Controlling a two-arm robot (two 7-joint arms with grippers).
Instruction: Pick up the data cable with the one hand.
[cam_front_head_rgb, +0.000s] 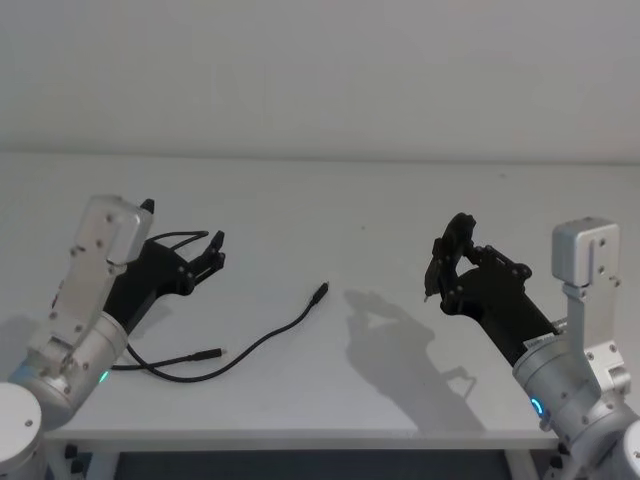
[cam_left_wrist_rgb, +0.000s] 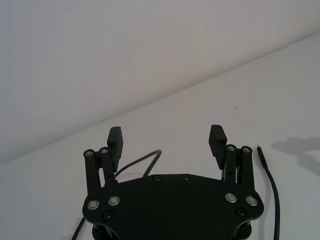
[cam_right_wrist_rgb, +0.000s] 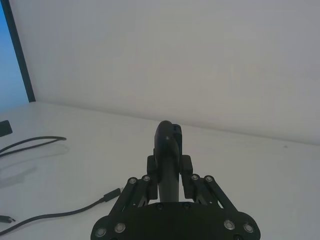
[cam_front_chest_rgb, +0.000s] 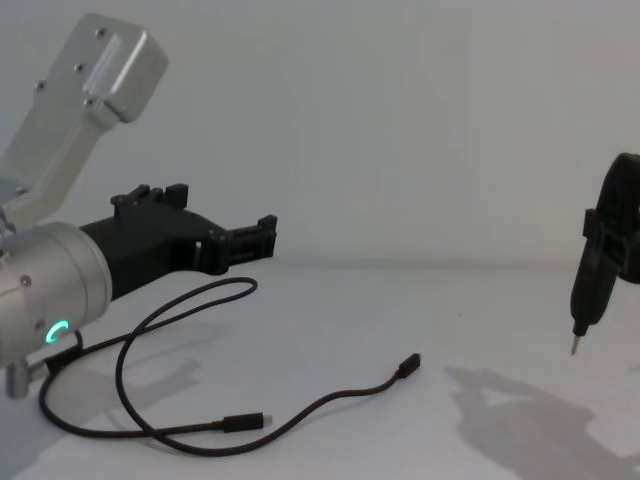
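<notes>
Data cable lay slack on the white tabletop, spread over its left half and closer to the front edge than the back. One plug rested near the tabletop's middle. The other plug lay closer to the front left, beside the cord's own run. From there the cord swept back in a wide loop toward the left edge, passing beneath the left arm.

The left end effector hung above that loop, raised off the tabletop and apart from the data cable. It was released, its two blocky fingers spread wide with nothing between them. A green ring light glowed on its silver wrist.

The right end effector was held above the right half of the tabletop, well apart from the cord. It was clenched, its fingers closed around a dark, pen-like tool.
</notes>
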